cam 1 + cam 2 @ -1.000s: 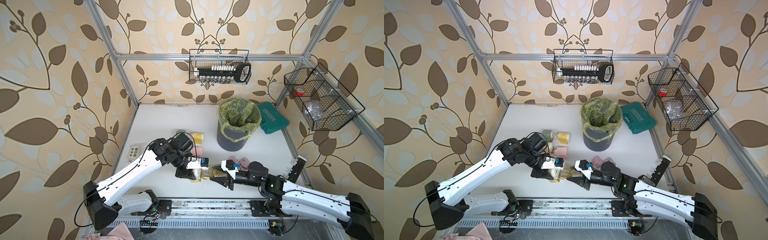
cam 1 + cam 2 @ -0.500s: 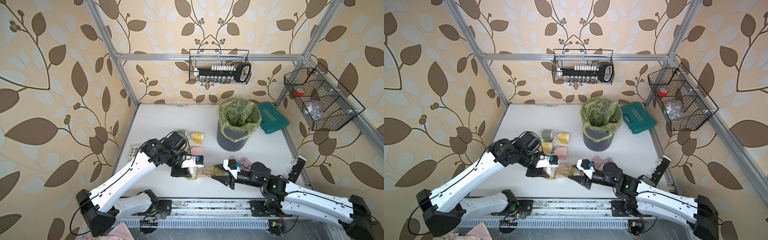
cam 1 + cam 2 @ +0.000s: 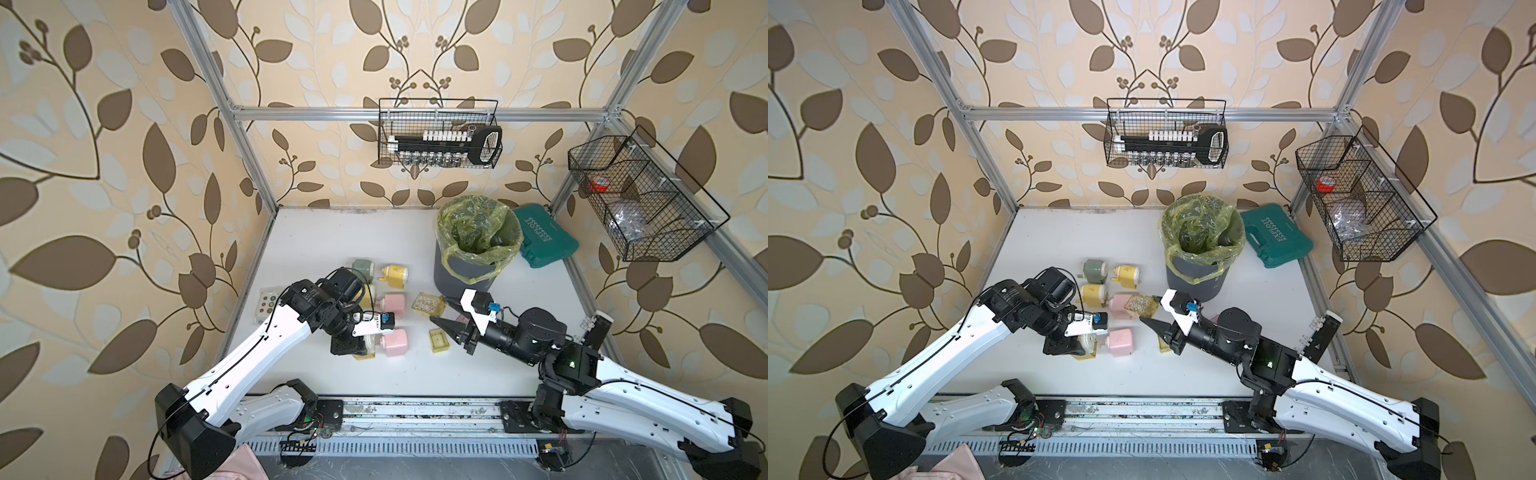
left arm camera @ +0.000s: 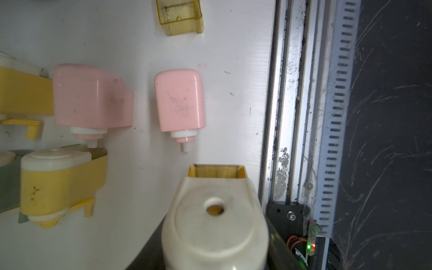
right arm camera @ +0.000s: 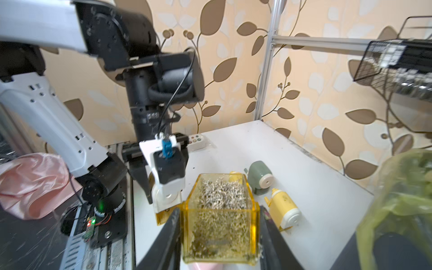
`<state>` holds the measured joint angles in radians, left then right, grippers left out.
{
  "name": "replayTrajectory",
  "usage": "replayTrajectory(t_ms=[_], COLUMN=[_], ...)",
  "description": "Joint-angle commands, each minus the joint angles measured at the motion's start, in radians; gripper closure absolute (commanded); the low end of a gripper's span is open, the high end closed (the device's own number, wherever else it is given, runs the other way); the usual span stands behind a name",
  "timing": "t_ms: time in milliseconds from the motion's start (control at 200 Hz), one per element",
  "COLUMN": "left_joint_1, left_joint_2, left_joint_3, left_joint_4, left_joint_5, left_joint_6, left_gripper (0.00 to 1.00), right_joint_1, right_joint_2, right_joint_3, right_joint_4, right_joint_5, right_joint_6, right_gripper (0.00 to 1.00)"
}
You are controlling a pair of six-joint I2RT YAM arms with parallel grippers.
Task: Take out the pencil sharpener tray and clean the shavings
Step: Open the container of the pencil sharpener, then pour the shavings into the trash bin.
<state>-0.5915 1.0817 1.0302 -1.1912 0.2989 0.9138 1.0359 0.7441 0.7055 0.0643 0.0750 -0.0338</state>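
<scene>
Since a second ago the right gripper (image 3: pixel 441 310) has drawn away from the left gripper (image 3: pixel 355 348), carrying the translucent yellow plastic tray (image 5: pixel 219 233) toward the grey bin lined with a green bag (image 3: pixel 461 276). Its fingers clamp the tray's side walls, and pale brownish shavings (image 5: pixel 222 194) fill the tray. The left gripper is closed on the cream-and-yellow plastic pencil sharpener (image 4: pixel 215 224), whose slot stands empty, near the front edge of the white table (image 3: pixel 332 241), just beside a pink plastic sharpener (image 3: pixel 397 341).

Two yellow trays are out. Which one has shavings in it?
The tray clamped in the right tool: it is packed with shavings. The other tray, lying loose on the table, looks empty.
</scene>
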Motion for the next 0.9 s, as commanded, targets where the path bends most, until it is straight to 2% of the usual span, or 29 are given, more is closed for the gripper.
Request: replayTrajectory(t_ms=[0,115,170,365,445,615,720,895], left_joint_1=[0.018,0.031,0.032,0.034,0.034,0.035,0.035,0.036], left_joint_2=[-0.021,-0.025,-0.028,-0.040,-0.030,0.019,0.043,0.041], left_joint_3=[-0.026,-0.075,-0.115,-0.193,-0.196,-0.185,-0.192,-0.202], left_joint_4=[0.017,0.057,0.094,0.169,0.170,0.173,0.185,0.197], left_joint_5=[-0.036,-0.056,-0.082,-0.068,-0.080,-0.119,-0.128,-0.145], left_joint_6=[-0.005,-0.022,-0.029,-0.064,-0.061,-0.050,-0.039,-0.036], left_gripper=[1.00,1.00,1.00,1.00,1.00,1.00,1.00,1.00], right_joint_1=[-0.036,-0.148,-0.221,-0.459,-0.553,-0.757,-0.832,-0.864], right_joint_2=[0.032,0.061,0.084,0.176,0.219,0.359,0.439,0.510], right_joint_3=[0.099,0.171,0.213,0.347,0.412,0.586,0.643,0.635], right_joint_4=[-0.059,-0.081,-0.113,-0.219,-0.276,-0.431,-0.448,-0.415], right_joint_5=[0.100,0.103,0.069,-0.044,-0.083,-0.263,-0.425,-0.603], right_joint_6=[0.027,0.132,0.189,0.393,0.524,0.856,1.056,1.320], right_gripper=[1.00,1.00,1.00,1.00,1.00,1.00,1.00,1.00])
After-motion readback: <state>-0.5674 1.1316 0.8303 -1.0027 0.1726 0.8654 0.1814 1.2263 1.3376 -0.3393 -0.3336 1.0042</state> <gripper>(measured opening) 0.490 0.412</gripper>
